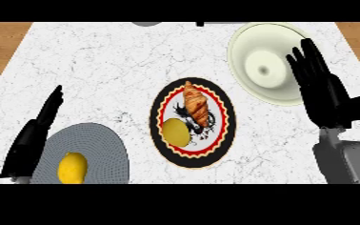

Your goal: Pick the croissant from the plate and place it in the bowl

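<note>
A golden-brown croissant (pixel 196 102) lies on the upper part of a round plate (pixel 224 109) with a black and red patterned rim, mid-counter. A pale cream bowl (pixel 264 59) stands at the upper right. My right hand (pixel 323 93) is open with fingers straight, over the bowl's right rim, to the right of the plate and apart from the croissant. My left hand (pixel 35 133) rests open at the lower left edge, far from the plate.
A yellow round item (pixel 176 132) shares the plate's lower left. A grey round mat (pixel 105 148) at the lower left holds a lemon (pixel 72 168). Wooden strips border the white marble counter (pixel 105 66) at both sides.
</note>
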